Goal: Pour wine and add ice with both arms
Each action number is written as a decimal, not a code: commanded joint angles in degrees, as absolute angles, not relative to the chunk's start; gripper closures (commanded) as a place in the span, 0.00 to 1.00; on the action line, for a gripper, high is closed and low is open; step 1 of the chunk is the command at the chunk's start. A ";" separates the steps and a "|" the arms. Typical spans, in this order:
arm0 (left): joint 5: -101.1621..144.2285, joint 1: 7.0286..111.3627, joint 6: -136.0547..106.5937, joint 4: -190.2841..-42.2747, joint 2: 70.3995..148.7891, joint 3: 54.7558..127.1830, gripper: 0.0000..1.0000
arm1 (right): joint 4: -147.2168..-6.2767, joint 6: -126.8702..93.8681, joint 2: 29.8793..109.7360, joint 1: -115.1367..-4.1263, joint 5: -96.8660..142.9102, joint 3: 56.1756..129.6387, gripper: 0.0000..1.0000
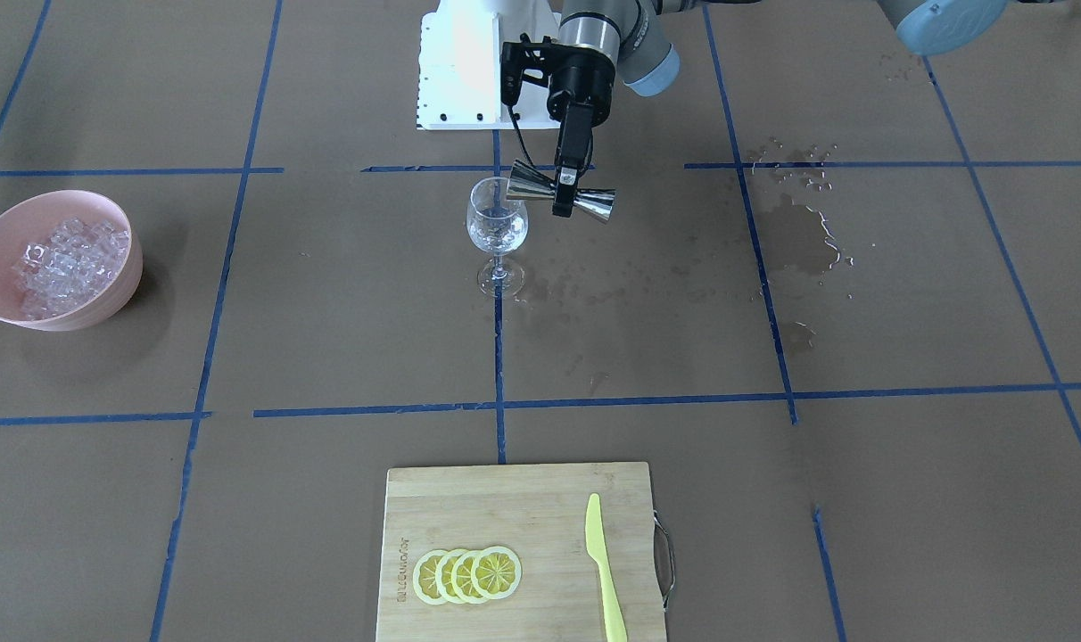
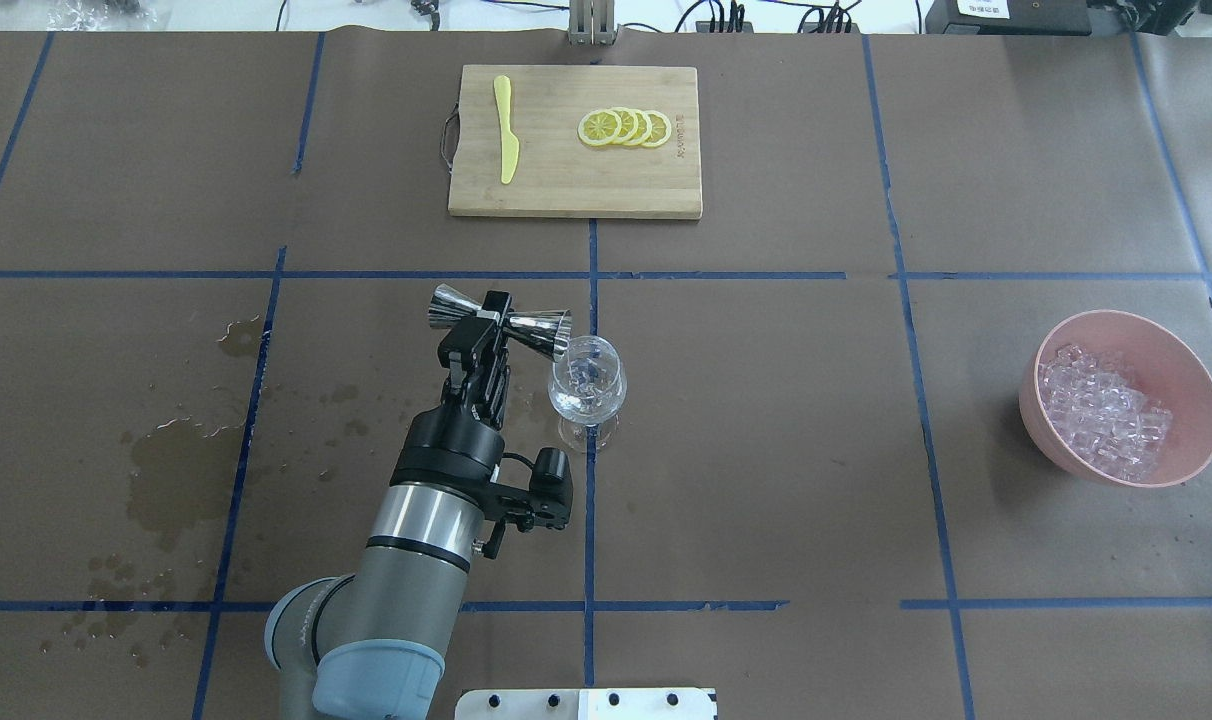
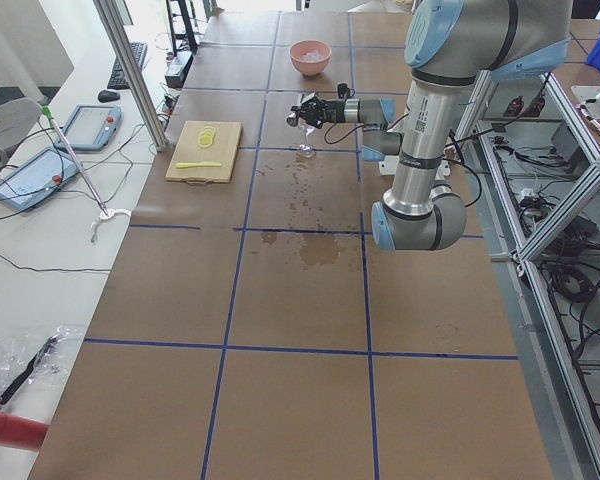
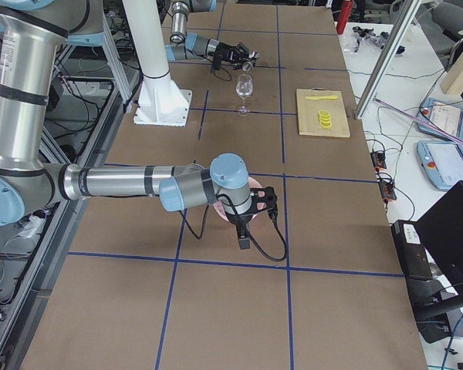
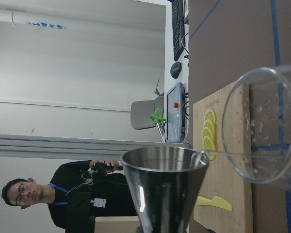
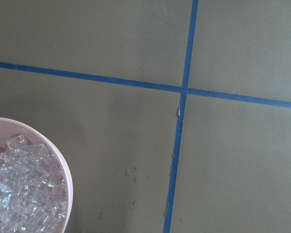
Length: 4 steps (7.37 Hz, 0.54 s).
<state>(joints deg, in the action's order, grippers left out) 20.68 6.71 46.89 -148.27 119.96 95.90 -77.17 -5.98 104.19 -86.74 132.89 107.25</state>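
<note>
Overhead looked forward over my shoulders, front faced me; both shared glass [image 2: 587, 385] and board [image 2: 566, 185]. My right wrist view looked close onto ice [image 6: 19, 189].

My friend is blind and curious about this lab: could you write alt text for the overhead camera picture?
The robot's left gripper holds a steel jigger tipped sideways, its mouth at the rim of a wine glass. A pink bowl of ice sits at right; a cutting board with lemon slices and a yellow knife lies beyond.
</note>
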 commanded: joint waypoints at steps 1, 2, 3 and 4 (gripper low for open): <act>20.83 6.59 47.99 -148.71 120.32 96.06 1.00 | -77.17 -5.98 104.24 -86.75 132.89 107.31 0.00; 20.83 6.59 47.64 -149.93 120.41 96.15 1.00 | -77.17 -5.89 104.24 -86.75 132.89 107.31 0.00; 21.00 6.50 47.64 -154.99 120.06 95.63 1.00 | -77.17 -5.89 104.24 -86.75 132.89 107.31 0.00; 21.35 6.24 47.90 -160.00 119.88 95.71 1.00 | -77.17 -5.89 104.24 -86.75 132.89 107.31 0.00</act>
<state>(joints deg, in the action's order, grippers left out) 21.03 6.46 47.73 -154.45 120.11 95.81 -77.17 -5.90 104.24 -86.75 132.89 107.31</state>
